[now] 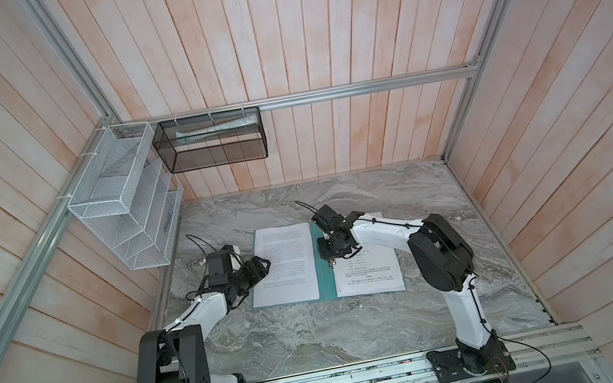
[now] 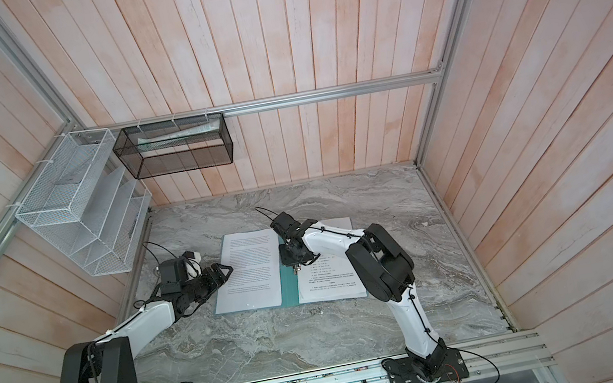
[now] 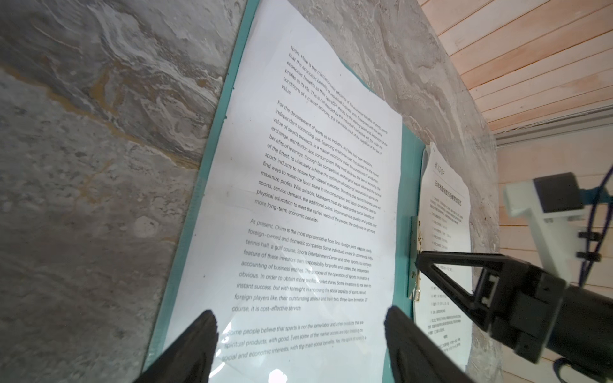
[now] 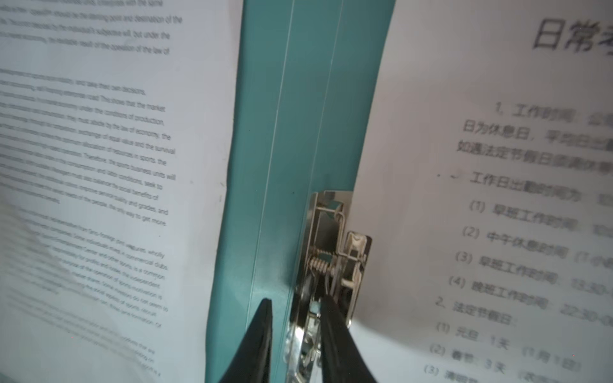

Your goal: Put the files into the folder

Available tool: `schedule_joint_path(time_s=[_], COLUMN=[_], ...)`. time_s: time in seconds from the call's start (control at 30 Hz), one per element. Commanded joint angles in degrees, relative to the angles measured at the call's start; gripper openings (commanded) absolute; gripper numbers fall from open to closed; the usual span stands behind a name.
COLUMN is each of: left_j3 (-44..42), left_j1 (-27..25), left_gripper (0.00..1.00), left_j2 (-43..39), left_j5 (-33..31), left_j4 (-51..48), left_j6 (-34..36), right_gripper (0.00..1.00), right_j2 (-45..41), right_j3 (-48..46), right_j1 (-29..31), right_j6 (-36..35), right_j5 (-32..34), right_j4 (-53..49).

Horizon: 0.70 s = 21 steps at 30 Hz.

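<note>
On the tabletop [image 1: 321, 337] the teal folder [image 1: 326, 284] lies open, files [image 1: 283, 264] on both leaves. The right wrist view shows us the right end effector [image 4: 295, 298] narrowed around the clip [image 4: 331, 252]; grip uncertain. The left end effector [image 3: 302, 311] gapes. Beyond, a black basket [image 1: 214, 156] holds rolled paper [image 1: 214, 130].

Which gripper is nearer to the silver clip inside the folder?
Right. The right gripper is directly at the clip; the left gripper is over the left sheet, away from the clip.
</note>
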Motion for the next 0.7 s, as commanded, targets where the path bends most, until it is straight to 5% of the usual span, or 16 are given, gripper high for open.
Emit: schedule_joint_path(time_s=[0.0, 0.37, 0.67], left_j3=[-1.79, -3.35, -1.90], left_j1=[0.38, 0.36, 0.33], left_gripper=[0.81, 0.81, 0.81], left_j2=[0.02, -0.09, -0.33], left_j5=[2.93, 2.62, 1.36], left_j4=[3.82, 4.31, 2.44], left_j6=[-1.38, -0.60, -0.29], right_gripper=[0.22, 0.16, 0.12], right_j2=[1.68, 3.77, -1.75], right_j3=[2.24, 2.01, -8.47], right_j1=[1.06, 0.68, -2.80], right_j6=[-0.43, -1.59, -4.73], right_j5=[4.06, 4.91, 2.20], right_j4=[-4.87, -6.49, -2.47])
